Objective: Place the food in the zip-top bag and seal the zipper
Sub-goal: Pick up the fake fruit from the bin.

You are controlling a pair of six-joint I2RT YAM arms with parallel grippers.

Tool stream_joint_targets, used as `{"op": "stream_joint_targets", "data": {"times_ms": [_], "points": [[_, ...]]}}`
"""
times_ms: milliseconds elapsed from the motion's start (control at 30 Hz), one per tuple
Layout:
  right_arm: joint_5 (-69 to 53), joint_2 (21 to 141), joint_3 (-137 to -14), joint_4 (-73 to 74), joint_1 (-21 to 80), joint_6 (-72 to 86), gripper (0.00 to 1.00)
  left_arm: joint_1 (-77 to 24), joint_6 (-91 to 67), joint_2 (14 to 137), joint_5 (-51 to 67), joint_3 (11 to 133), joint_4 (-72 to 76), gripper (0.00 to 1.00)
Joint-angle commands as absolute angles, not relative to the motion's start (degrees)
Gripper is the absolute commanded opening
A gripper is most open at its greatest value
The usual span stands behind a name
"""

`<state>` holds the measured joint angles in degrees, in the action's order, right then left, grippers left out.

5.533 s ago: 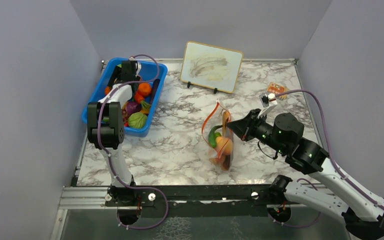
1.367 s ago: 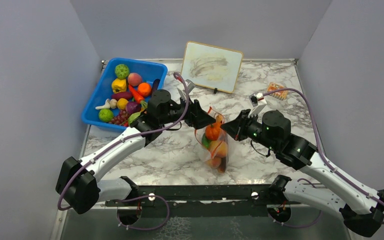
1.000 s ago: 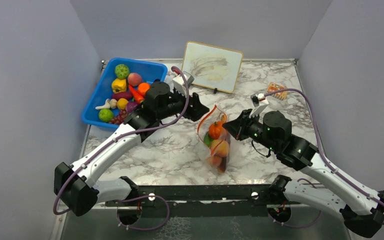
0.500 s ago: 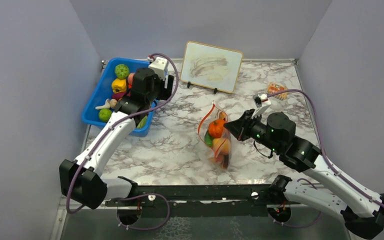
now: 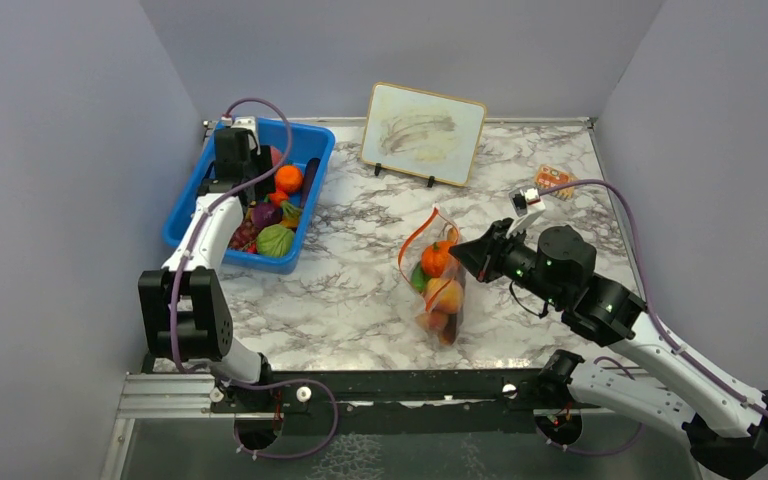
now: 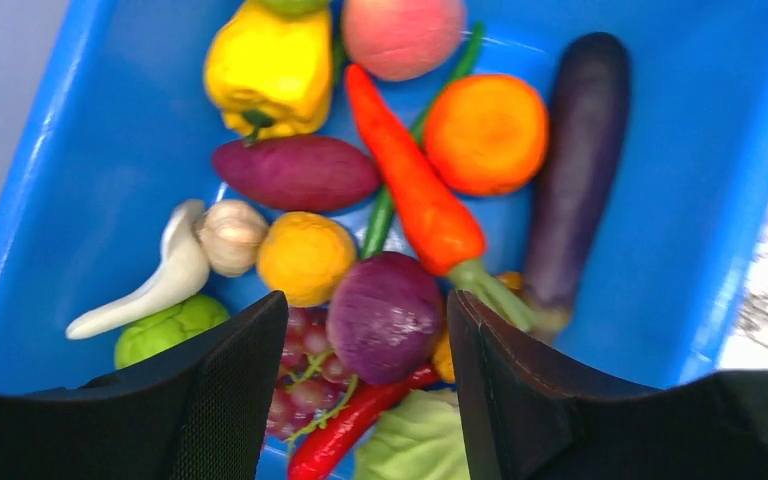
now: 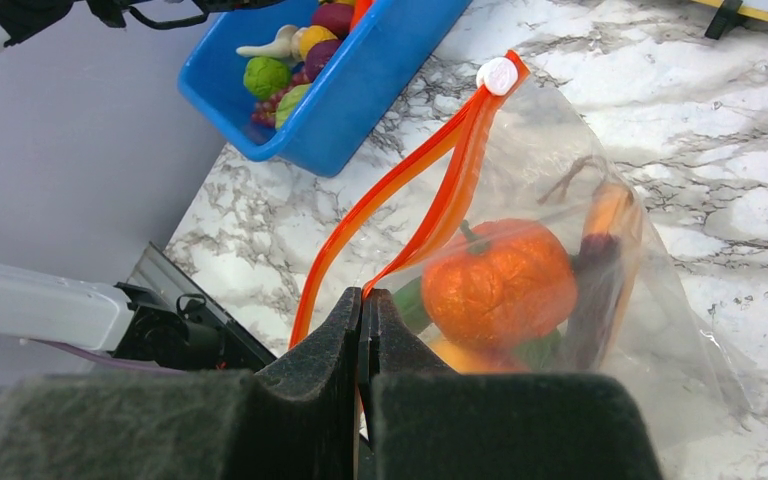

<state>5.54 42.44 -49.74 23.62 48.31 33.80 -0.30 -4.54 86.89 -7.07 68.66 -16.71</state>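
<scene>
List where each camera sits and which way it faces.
Top external: above, behind the bases, facing down at the table; left arm, right arm show.
Left wrist: over the blue bin, facing down; left gripper, open, frames a purple onion.
Right wrist: facing the zip-top bag; right gripper pinches its zipper.
All three show the blue bin.

Blue bin (image 6: pixel 50 170), orange-red zipper (image 7: pixel 465 140)

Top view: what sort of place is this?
Probably a robot test cell, not a kitchen: grey walls box in a marble-patterned table, a metal rail lines its near edge, and the blue bin holds toy food.
</scene>
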Motion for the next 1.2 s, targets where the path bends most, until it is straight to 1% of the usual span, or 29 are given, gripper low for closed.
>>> {"op": "stream_joint_targets", "data": {"times_ms": [0, 100, 300, 367, 533, 700, 733, 867, 1000, 1100, 1167], "points": [[5.1, 41.7, -50.2, 21.4, 48.6, 34.2, 0.01, 4.8, -7.2, 90.1, -4.0, 69.9, -14.9, 0.62], [4.5, 41.8, -50.0, 21.0, 48.6, 34.5, 0.01, 8.0, -9.1, 93.0, 0.7, 70.4, -14.1, 0.63], [5.0, 40.8, -50.3, 21.7, 48.6, 34.2, 0.01, 13.3, -10.2, 98.8, 5.2, 71.6, -14.1, 0.63], [5.4, 40.6, -50.5, 22.0, 48.6, 34.1, 0.01, 14.6, -10.3, 100.5, 7.0, 72.4, -14.2, 0.65], [5.1, 40.5, -50.4, 21.7, 48.6, 34.3, 0.01, 15.4, -9.8, 103.4, 11.1, 73.5, -13.9, 0.72], [5.0, 40.4, -50.3, 21.6, 48.6, 34.6, 0.01, 15.6, -10.2, 105.1, 11.1, 73.2, -14.0, 0.73], [5.0, 40.3, -50.2, 21.6, 48.6, 34.7, 0.01, 15.6, -10.1, 105.2, 11.1, 73.3, -14.0, 0.72], [4.9, 40.2, -50.0, 21.3, 48.6, 34.9, 0.01, 15.6, -10.5, 105.6, 11.3, 73.0, -14.0, 0.64], [4.8, 39.9, -50.0, 21.4, 48.6, 35.0, 0.01, 15.6, -10.5, 106.1, 10.9, 72.9, -14.1, 0.59], [5.2, 39.3, -49.9, 21.6, 48.6, 35.1, 0.01, 15.6, -10.5, 106.0, 11.2, 72.9, -14.4, 0.51], [5.4, 39.0, -49.9, 21.8, 48.6, 35.1, 0.01, 15.6, -10.4, 105.6, 11.2, 72.7, -14.5, 0.49]]}}
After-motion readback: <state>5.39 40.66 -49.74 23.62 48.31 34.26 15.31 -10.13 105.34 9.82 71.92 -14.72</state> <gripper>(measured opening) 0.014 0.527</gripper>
